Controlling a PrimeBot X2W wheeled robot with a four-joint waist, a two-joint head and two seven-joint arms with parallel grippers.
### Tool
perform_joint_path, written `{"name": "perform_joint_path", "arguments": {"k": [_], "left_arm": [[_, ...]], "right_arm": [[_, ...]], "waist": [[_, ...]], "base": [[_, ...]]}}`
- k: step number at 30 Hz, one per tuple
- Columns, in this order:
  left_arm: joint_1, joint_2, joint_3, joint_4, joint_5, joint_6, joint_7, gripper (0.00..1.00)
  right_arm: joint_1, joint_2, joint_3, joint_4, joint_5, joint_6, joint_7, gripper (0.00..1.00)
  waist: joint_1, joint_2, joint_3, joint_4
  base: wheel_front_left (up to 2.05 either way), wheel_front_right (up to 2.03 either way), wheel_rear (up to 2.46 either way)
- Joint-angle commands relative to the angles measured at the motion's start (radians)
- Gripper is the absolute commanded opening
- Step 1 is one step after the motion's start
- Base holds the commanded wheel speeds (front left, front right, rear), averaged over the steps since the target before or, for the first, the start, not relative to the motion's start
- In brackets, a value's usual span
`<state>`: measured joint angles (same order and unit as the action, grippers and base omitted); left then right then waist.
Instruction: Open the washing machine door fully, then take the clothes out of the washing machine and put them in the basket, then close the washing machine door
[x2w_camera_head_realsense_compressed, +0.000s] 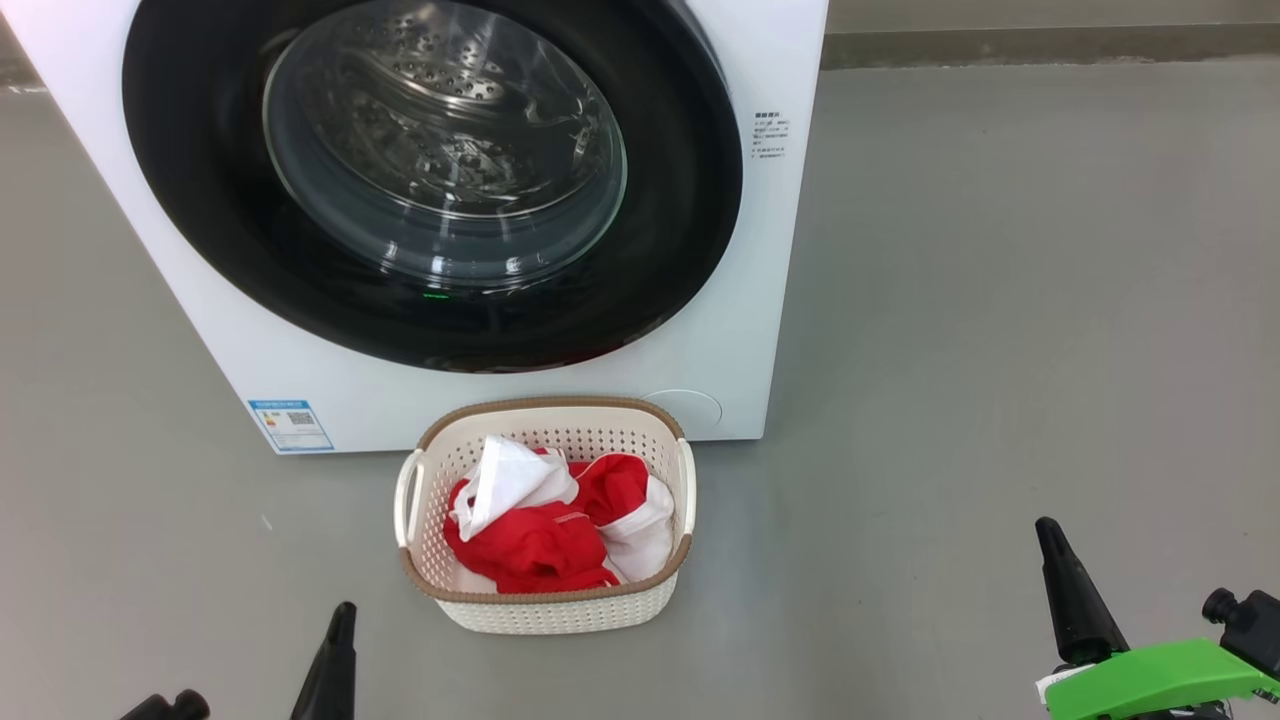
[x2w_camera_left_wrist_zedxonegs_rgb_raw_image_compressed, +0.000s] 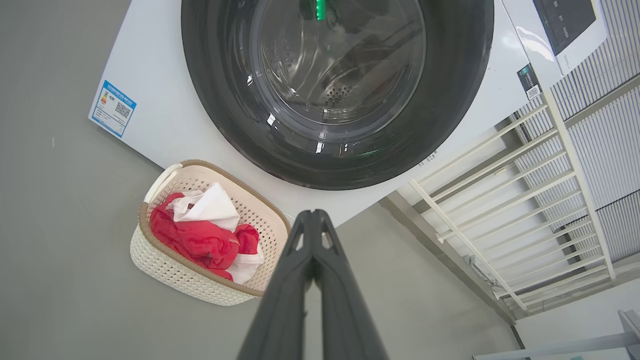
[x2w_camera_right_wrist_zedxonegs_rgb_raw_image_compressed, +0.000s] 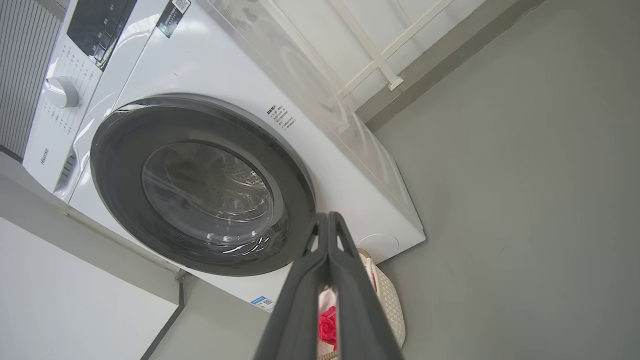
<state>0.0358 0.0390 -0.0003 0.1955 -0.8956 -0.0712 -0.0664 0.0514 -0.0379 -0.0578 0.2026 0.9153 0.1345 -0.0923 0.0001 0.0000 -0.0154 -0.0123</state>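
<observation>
Above the closed door (x2w_camera_right_wrist_zedxonegs_rgb_raw_image_compressed: 200, 185), control knob (x2w_camera_right_wrist_zedxonegs_rgb_raw_image_compressed: 59, 92), clothes (x2w_camera_head_realsense_compressed: 540, 545) in basket (x2w_camera_head_realsense_compressed: 560, 615)

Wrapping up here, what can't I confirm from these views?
- Head view: top of the washing machine door is cut off by the frame edge.
- Deep inside the drum: door reflections blur it in every view.
- Bottom of the basket: hidden under the clothes.
- Right wrist view: the right gripper covers most of the basket.

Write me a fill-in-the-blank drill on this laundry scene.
1. The washing machine has its door ____.
2. The clothes in the basket are white and ____.
3. The left gripper and the right gripper are both ____.

Missing words: closed; red; shut.
</observation>
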Motion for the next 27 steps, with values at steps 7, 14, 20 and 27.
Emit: {"name": "perform_joint_path", "arguments": {"k": [7,14,20,27], "left_arm": [[-0.057,0.007,0.035,-0.011,-0.100,-0.015,0.023,0.00],[-0.068,0.007,0.046,-0.003,-0.181,-0.021,0.044,0.00],[-0.078,0.008,0.055,0.004,-0.250,-0.026,0.061,0.00],[-0.088,0.008,0.064,0.011,-0.319,-0.031,0.079,0.00]], "right_arm": [[-0.061,-0.021,0.000,-0.013,0.104,-0.002,0.023,0.00],[-0.074,-0.023,-0.004,-0.006,0.185,-0.002,0.044,0.00],[-0.085,-0.024,-0.007,0.000,0.254,-0.003,0.062,0.00],[-0.095,-0.025,-0.010,0.006,0.322,-0.003,0.080,0.00]], "waist": [[-0.0001,0.0000,0.002,0.002],[-0.0001,0.0000,0.004,0.003],[-0.0001,0.0000,0.006,0.004],[-0.0001,0.0000,0.008,0.005]], "base": [[0.00,0.00,0.00],[0.00,0.00,0.00],[0.00,0.00,0.00],[0.00,0.00,0.00]]}}
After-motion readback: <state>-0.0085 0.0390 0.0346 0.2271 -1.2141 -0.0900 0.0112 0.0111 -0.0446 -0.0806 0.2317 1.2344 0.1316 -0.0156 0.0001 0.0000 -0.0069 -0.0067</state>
